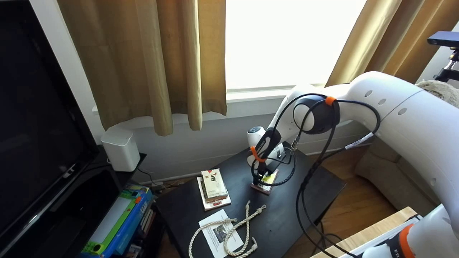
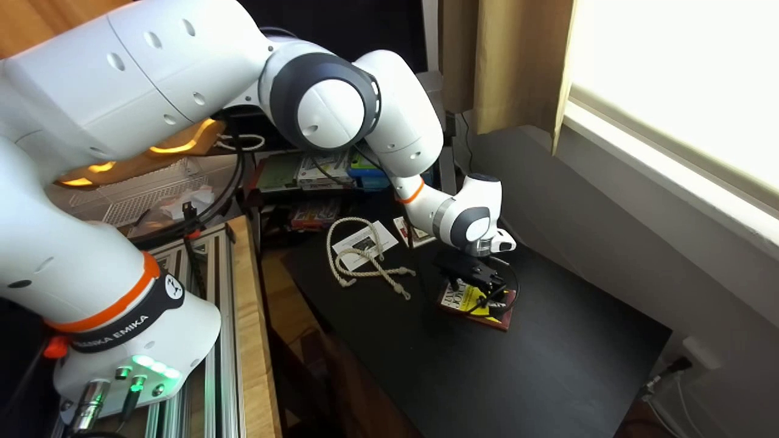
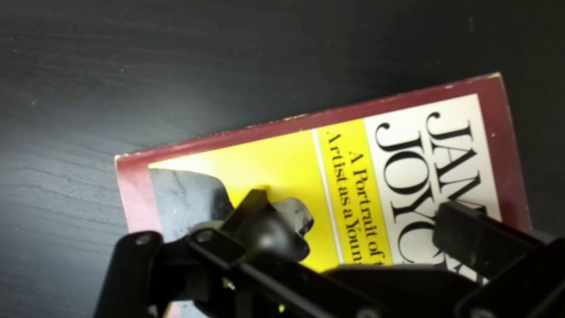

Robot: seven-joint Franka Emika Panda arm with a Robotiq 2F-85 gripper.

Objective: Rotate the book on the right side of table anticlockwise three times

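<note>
The book (image 3: 287, 168) lies flat on the dark table (image 3: 132, 88). Its cover has a maroon border with yellow and white panels and black lettering. It also shows in both exterior views (image 1: 269, 181) (image 2: 470, 299), partly hidden by the gripper and its cables. My gripper (image 3: 353, 216) is over the cover with its fingers spread apart and nothing between them. One fingertip is over the yellow panel, the other over the white panel. I cannot tell whether the fingertips touch the cover. The book's near edge is hidden behind the gripper in the wrist view.
A stack of books (image 1: 214, 188), a printed sheet (image 1: 214, 236) and a looped white rope (image 1: 247, 222) lie on the table's other side. A black cable loop (image 2: 516, 286) hangs from the gripper near the book. A wall with a window stands behind the table.
</note>
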